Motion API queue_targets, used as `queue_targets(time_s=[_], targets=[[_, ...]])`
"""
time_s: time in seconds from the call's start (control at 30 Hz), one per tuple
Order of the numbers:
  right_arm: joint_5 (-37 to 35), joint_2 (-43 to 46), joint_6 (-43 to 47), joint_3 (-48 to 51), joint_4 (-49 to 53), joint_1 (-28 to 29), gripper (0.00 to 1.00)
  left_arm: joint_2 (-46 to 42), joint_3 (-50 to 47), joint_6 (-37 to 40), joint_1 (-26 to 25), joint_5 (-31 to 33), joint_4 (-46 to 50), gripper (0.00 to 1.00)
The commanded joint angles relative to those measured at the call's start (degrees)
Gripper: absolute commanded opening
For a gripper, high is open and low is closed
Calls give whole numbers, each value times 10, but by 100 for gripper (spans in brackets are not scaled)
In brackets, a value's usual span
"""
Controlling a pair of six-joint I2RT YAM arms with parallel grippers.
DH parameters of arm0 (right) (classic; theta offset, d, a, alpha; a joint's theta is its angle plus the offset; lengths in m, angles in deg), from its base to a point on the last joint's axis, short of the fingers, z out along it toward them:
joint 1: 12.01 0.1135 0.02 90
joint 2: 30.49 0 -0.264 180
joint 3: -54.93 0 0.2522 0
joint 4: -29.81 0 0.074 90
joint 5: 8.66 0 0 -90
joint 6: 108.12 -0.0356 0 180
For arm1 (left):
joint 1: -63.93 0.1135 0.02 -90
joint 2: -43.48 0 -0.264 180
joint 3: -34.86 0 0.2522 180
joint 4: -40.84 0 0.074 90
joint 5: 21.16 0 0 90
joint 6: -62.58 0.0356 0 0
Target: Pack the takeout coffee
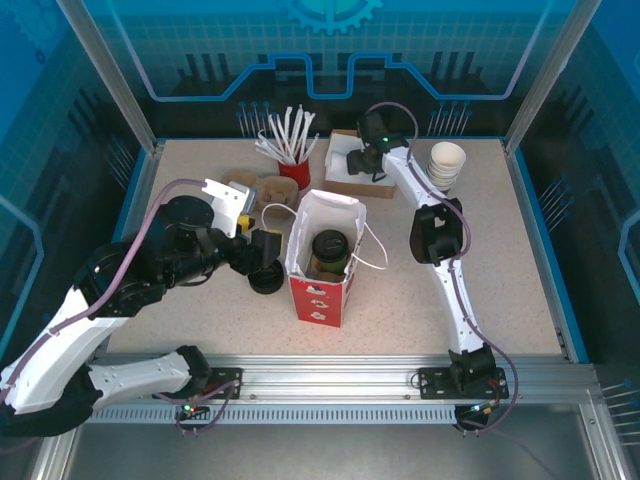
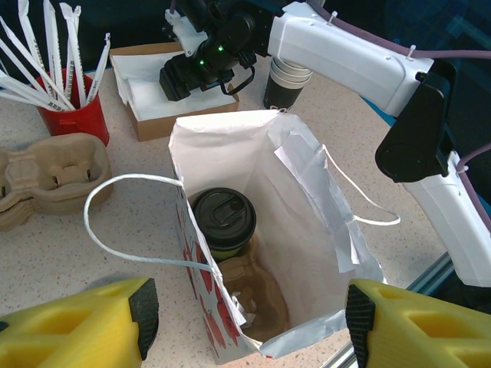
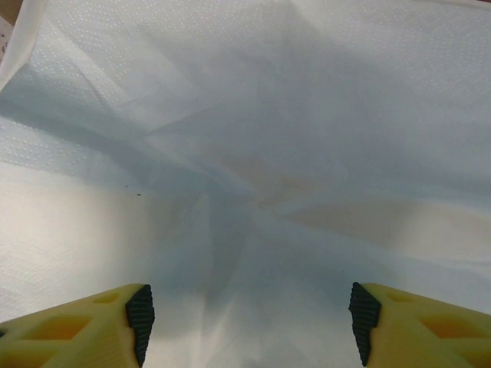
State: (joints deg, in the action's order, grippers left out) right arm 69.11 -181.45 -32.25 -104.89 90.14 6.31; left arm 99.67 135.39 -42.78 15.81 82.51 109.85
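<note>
Jo: Left fingers (image 2: 92, 326) wide apart, empty, just short of the bag (image 2: 307, 222)?
Sam: Yep. Coffee (image 2: 223, 219) upright inside the bag, lid on.
Jo: Right fingers (image 3: 84, 326)?
Sam: Wide too, nothing held, hanging over white paper (image 3: 245, 153) in the box (image 2: 184, 115), far side of the worktop (image 1: 450, 280).

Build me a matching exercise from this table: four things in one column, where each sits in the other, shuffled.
Things:
1. takeout coffee
2. straws
3. napkins
4. lidless cup stack

Places:
A. standing in the red cup
B. far right corner of the table
C. inside the paper bag
D. in the cardboard box

Pairs: 1-C; 2-A; 3-D; 4-B
</note>
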Motion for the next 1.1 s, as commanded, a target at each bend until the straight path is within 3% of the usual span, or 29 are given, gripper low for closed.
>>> queue_targets(time_s=[0.0, 0.27, 0.93, 1.07], targets=[[-2, -18, 13, -24, -10, -2, 72, -3, -7, -8, -2, -3, 2, 67], [5, -45, 14, -50, -17, -4, 70, 4, -8, -8, -1, -7, 6, 67], [41, -49, 12, -53, -38, -18, 38, -2, -17, -6, -1, -12, 0, 67], [43, -49, 11, -54, -40, -19, 41, -1, -18, -6, -2, -11, -1, 68]])
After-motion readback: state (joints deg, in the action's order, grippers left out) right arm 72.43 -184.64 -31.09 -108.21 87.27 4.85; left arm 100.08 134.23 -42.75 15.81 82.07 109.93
